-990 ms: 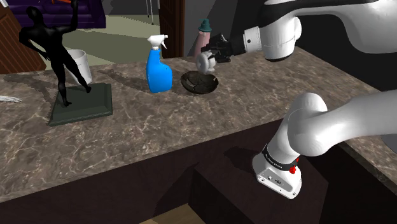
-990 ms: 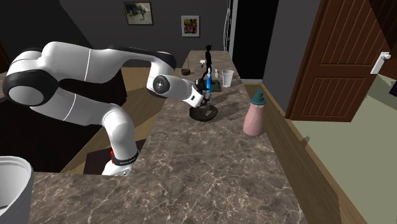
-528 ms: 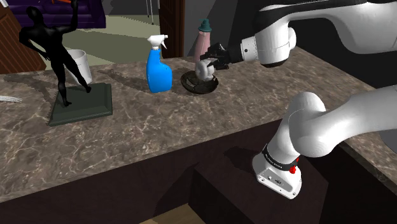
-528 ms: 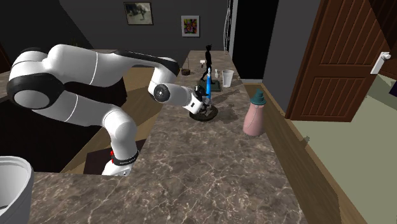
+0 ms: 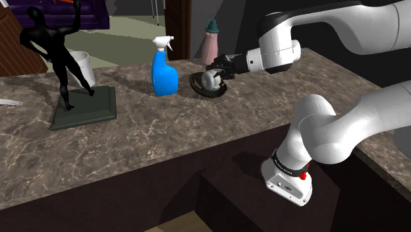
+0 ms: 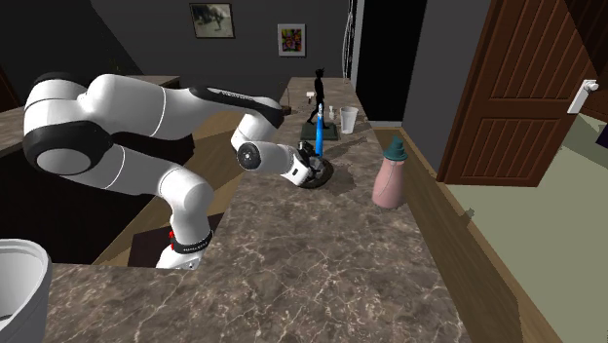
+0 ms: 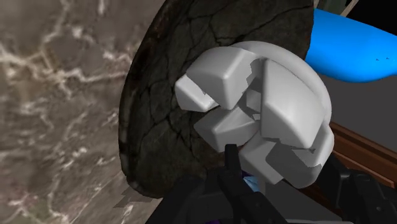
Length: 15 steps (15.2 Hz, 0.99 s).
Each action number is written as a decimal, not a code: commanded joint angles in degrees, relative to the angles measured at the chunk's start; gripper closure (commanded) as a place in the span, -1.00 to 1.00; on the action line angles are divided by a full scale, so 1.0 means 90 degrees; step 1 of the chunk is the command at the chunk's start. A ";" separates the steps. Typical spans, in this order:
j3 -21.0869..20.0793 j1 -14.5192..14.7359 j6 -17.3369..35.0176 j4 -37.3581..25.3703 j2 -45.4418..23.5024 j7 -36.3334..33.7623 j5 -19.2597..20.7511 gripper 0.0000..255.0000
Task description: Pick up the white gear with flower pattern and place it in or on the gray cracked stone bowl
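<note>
The pale grey-white gear (image 5: 211,80) with chunky petal-like teeth sits low inside the dark cracked stone bowl (image 5: 197,85) on the marble counter. My black gripper (image 5: 217,70) reaches in from the shoulder view's right and is shut on the gear. In the wrist view the gear (image 7: 267,108) is clasped at its lower part by the gripper (image 7: 286,173), with the bowl's cracked inner wall (image 7: 162,127) right behind it. The second exterior view shows the gear (image 6: 306,173) down at the bowl (image 6: 320,180), held by the gripper (image 6: 298,170).
A blue spray bottle (image 5: 164,72) stands close beside the bowl. A pink bottle with a teal cap (image 5: 211,41) is behind it. A black figure statue (image 5: 62,59) on a dark base and a white cup (image 5: 83,66) stand further left. The counter's front edge (image 5: 197,150) drops away.
The gripper has moved down and slightly toward the shoulder view's left, carrying the gear from above the bowl down into it. The arm's wrist has lowered with it.
</note>
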State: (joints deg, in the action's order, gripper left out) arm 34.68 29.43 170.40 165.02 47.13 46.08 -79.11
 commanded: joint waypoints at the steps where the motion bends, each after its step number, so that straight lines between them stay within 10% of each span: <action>1: 0.0039 0.0036 0.0015 -0.0009 -0.0009 0.0070 -0.0047 1.00; 6: 0.0039 0.0035 0.0014 -0.0010 -0.0009 0.0070 -0.0048 1.00; 7: 0.0043 0.0036 0.0014 -0.0008 -0.0009 0.0077 -0.0051 -1.00; 12: 0.0039 0.0035 0.0014 -0.0010 -0.0009 0.0070 -0.0048 -1.00; 15: -0.0780 -0.1682 -0.0965 0.0606 0.0704 -0.1572 0.1668 -1.00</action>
State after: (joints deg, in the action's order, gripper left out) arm 30.00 19.29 164.74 168.71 51.28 36.68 -69.08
